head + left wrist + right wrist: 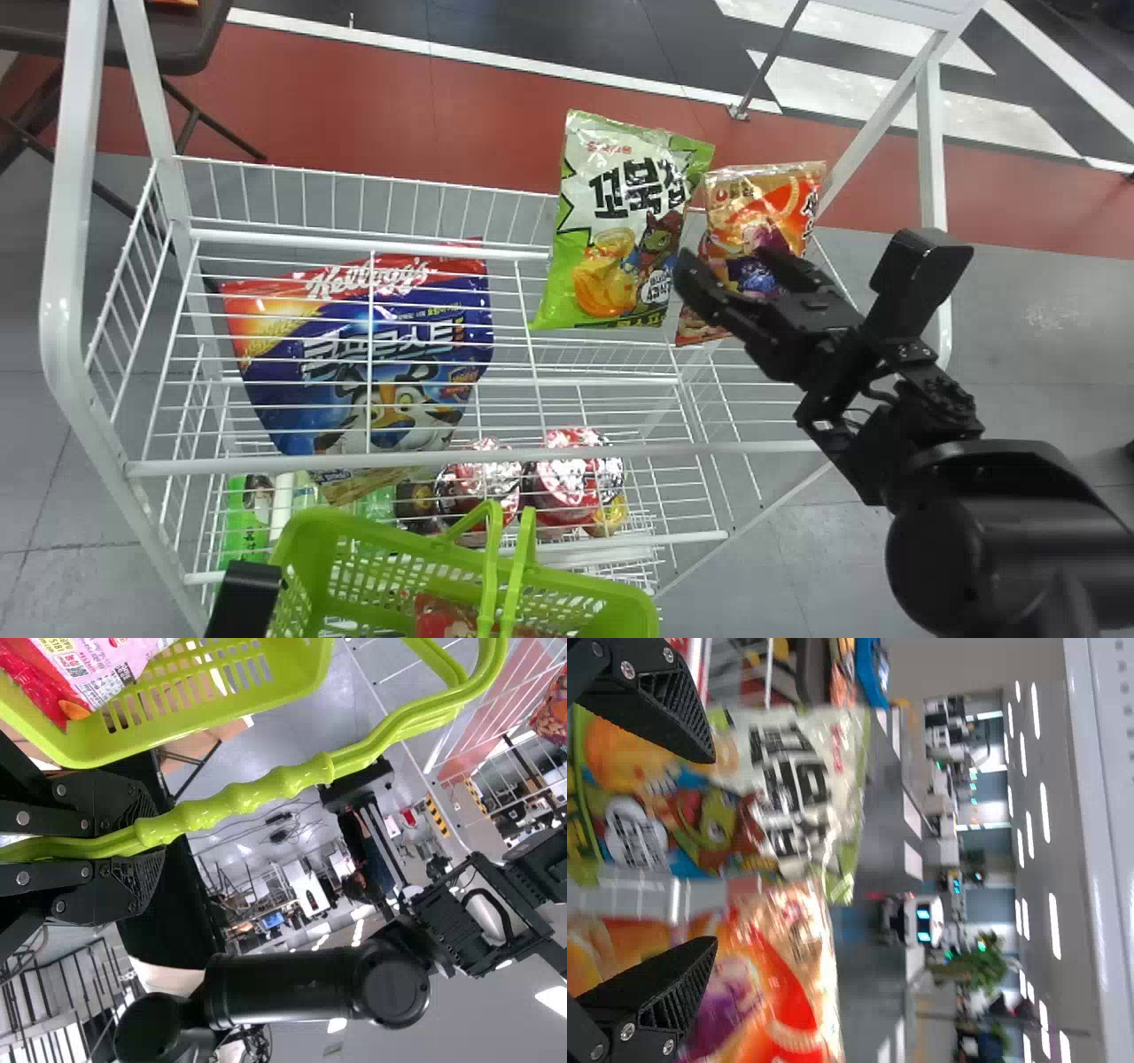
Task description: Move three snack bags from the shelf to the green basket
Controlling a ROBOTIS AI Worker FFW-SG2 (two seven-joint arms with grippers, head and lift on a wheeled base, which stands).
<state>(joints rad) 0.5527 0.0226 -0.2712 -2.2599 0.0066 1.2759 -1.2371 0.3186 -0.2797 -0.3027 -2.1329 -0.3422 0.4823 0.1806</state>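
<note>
In the head view, my right gripper (725, 264) is open in front of the orange snack bag (762, 208) and the right edge of the green-and-white bag (625, 213), both upright on the rack. From the right wrist view, the gripper (711, 849) has one finger over the green-and-white bag (780, 788) and the other over the orange bag (788, 966). My left gripper (244, 598) is at the bottom left; in the left wrist view that gripper (149, 852) is shut on the handle of the green basket (292, 687). A pink-and-red bag (111, 660) lies inside the basket.
A large blue-and-red bag (390, 354) leans on the left of the white wire shelf (425, 460). Red-lidded containers (567, 478) stand lower down, behind the basket (620, 611). White frame posts (66, 221) rise at both sides.
</note>
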